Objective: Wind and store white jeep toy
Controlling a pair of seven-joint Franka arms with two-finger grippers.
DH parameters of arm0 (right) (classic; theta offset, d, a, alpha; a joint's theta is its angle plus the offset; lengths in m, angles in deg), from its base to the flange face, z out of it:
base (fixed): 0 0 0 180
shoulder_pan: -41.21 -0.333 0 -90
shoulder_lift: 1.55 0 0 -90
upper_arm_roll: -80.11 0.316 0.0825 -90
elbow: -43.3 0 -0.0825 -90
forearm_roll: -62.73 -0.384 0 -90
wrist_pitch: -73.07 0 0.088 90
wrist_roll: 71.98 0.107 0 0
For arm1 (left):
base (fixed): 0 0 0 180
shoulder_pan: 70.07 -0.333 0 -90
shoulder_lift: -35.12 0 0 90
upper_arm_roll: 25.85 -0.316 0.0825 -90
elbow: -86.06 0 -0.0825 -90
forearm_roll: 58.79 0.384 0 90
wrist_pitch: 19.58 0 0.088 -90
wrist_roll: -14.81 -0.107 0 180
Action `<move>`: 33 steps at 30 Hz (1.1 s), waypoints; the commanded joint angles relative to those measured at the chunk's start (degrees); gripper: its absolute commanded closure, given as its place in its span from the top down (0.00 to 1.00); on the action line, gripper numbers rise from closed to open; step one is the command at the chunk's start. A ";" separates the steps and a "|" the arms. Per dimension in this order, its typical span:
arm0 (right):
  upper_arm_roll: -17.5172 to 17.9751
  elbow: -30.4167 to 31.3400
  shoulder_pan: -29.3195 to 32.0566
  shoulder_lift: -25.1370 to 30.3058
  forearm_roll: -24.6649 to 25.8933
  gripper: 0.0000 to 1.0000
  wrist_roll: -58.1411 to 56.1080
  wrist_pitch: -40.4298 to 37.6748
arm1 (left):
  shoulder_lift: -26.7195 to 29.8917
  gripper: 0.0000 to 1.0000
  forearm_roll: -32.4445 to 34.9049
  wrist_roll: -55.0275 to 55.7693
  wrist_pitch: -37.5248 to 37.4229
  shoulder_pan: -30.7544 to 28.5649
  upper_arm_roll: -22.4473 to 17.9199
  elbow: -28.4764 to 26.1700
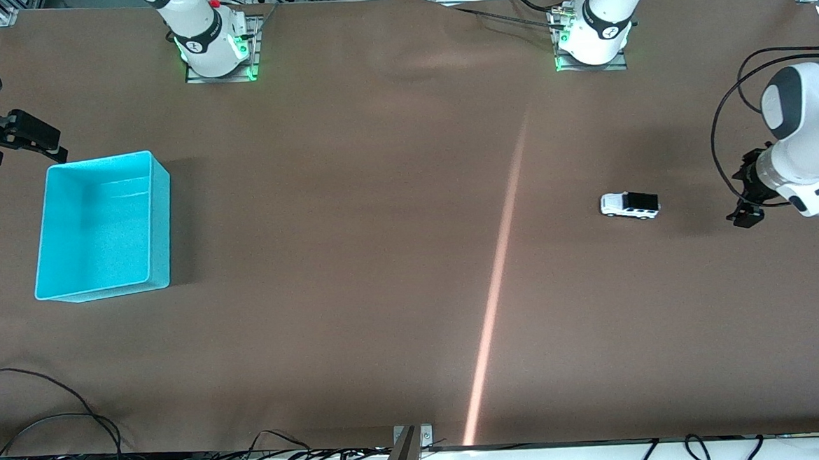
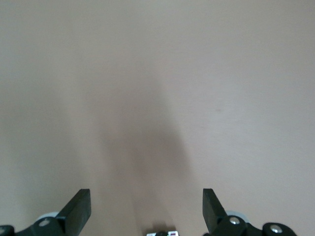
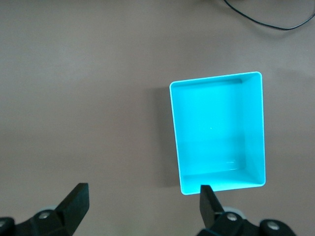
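The left gripper [image 1: 746, 205], fingers spread, hovers beside the white jeep toy [image 1: 630, 205]; it should straddle the body squarely. The right gripper [image 1: 23, 138], also spread, waits near the bin [image 1: 160, 222].

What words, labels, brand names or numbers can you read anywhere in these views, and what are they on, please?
No text can be read.
Each arm base carries a small round dark logo, too small to read.
The white jeep toy shows no legible marking.
The turquoise bin is plain.
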 commanded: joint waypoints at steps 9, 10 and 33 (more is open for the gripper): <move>0.01 -0.97 0.04 -0.16 0.75 1.00 0.17 -0.48 | -0.33 1.00 -2.04 -19.57 -10.28 0.00 5.71 14.84; 0.01 -0.97 0.04 -0.16 0.75 1.00 0.17 -0.48 | -0.33 1.00 -2.12 -20.36 -10.28 0.00 5.98 15.20; 0.01 -0.97 0.04 -0.16 0.75 1.00 0.17 -0.48 | -0.60 1.00 -7.48 -64.48 -20.03 0.09 8.09 28.29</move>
